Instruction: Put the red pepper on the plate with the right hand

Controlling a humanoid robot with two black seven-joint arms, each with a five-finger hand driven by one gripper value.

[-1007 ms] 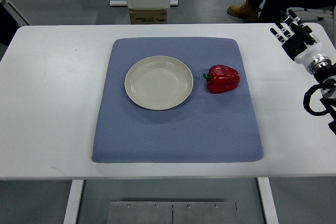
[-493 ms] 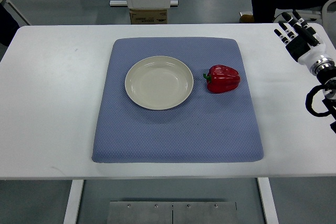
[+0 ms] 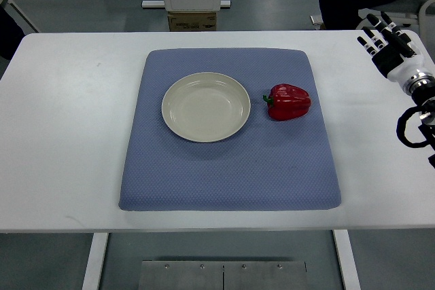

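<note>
We see the red pepper (image 3: 289, 102) lying on the blue mat (image 3: 231, 168) just right of the plate (image 3: 206, 106), stem toward it, well left of the empty right hand (image 3: 384, 39), whose fingers seem loosely extended.

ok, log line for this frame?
right hand: open, far right table edge | pepper: on mat, beside plate | plate: empty | grasp: not started

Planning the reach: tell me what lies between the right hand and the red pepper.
Top view: nothing stands between the right hand and the red pepper, only bare blue mat and white table.
</note>
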